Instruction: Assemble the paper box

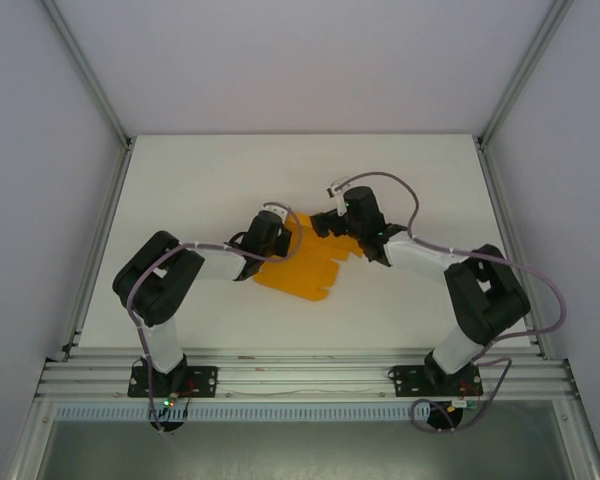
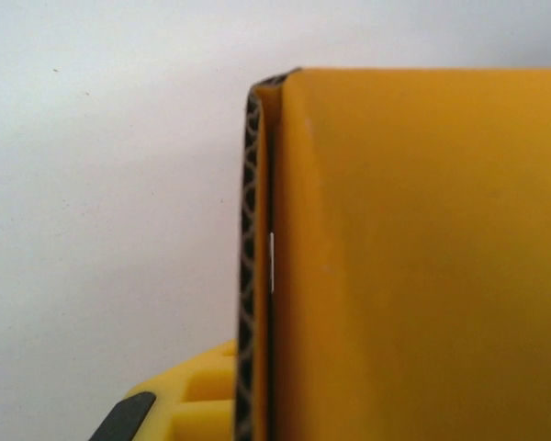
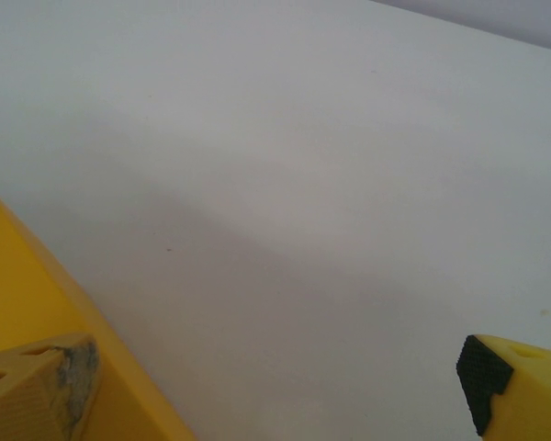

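The paper box [image 1: 302, 272] is a bright orange-yellow die-cut sheet, mostly flat on the white table between the two arms. My left gripper [image 1: 286, 232] is at the sheet's far left corner. In the left wrist view a raised flap [image 2: 413, 266] stands upright, its corrugated edge [image 2: 250, 276] pressed against the one visible finger [image 2: 179, 400]; the other finger is hidden behind the flap. My right gripper [image 1: 330, 226] sits at the sheet's far edge. It is wide open [image 3: 275, 386], with one fingertip [image 3: 46, 386] over the card's edge [image 3: 18, 294] and the other fingertip [image 3: 505, 377] over bare table.
The white table [image 1: 200, 180] is enclosed by pale walls and aluminium frame posts [image 1: 90, 80]. A metal rail [image 1: 300, 375] runs along the near edge by the arm bases. Loose cables [image 1: 400, 190] loop off the right arm.
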Robot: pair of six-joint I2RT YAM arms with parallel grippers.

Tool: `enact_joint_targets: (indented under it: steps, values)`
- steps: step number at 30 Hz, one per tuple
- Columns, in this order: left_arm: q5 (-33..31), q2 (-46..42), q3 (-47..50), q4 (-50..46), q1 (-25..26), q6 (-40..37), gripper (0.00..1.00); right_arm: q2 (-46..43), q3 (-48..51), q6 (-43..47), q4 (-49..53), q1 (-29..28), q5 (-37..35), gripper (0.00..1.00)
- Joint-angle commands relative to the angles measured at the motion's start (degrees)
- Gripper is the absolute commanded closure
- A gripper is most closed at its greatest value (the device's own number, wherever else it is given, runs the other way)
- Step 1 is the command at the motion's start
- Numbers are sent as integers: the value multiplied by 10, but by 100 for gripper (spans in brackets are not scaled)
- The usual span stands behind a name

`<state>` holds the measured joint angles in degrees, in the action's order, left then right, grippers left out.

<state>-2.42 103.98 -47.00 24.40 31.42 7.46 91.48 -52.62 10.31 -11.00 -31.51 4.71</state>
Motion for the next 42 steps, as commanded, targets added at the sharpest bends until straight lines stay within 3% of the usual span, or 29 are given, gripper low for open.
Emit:
enact_joint_targets:
  steps: [1, 7, 13, 21, 29, 37, 42]
  values:
    - [-36, -14, -14, -21, 3, 22, 100, -72, -1, -48, 40, 1, -111, 0]
    - [-60, -42, -5, -31, 2, 65, 100, -152, 11, -72, 144, 19, -176, 0]
    - [-57, -67, -12, -70, 2, 100, 100, -204, 51, -82, 156, 19, -89, 0]
    - [-45, -91, -10, -82, 2, 113, 100, -144, 34, -84, 130, 18, -52, 0]
    - [-6, -90, -10, -72, 4, 132, 100, -61, 12, -112, 22, 17, 37, 0]
    - [-19, -92, -12, -53, 18, 165, 100, -27, 58, -220, -205, -17, -82, 0]
    - [-30, -101, -14, -56, 21, 181, 100, -50, 47, -212, -132, -31, -142, 0]
